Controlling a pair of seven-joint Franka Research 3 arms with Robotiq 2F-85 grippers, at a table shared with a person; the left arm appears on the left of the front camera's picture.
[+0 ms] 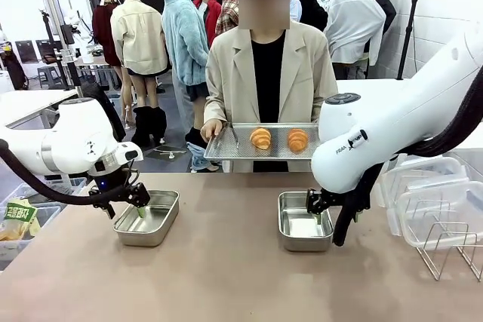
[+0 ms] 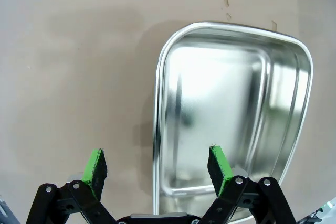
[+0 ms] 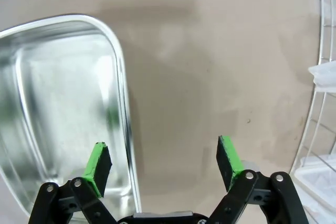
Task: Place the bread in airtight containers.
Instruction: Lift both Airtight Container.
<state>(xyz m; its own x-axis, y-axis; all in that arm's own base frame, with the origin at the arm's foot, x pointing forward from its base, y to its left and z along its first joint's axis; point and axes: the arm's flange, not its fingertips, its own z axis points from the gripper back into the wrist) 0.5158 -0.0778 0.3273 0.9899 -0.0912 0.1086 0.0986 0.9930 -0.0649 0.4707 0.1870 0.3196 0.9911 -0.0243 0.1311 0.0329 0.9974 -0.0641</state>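
The left gripper [image 2: 156,156] and right gripper [image 3: 164,150], spread wide and empty, straddle the rims of the tins [image 1: 160,210] [image 1: 298,225]; the rolls [image 1: 260,138] [image 1: 297,139] at twelve o'clock on the tray [image 1: 226,145] look light and crushable, best pinched gently mid-body.

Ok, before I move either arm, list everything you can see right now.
bread: two, golden-brown, side by side on the tray
tray: one, perforated steel, held up opposite
left tin: one, steel, empty, lidless, left of centre
right tin: one, steel, empty, lidless, right of centre
clear lids: stack, count unclear, far right
wire rack: one, silver, near right
person's hand: one, at the tray's left end
left tool: open, straddling left tin's rim
right tool: open, straddling right tin's rim
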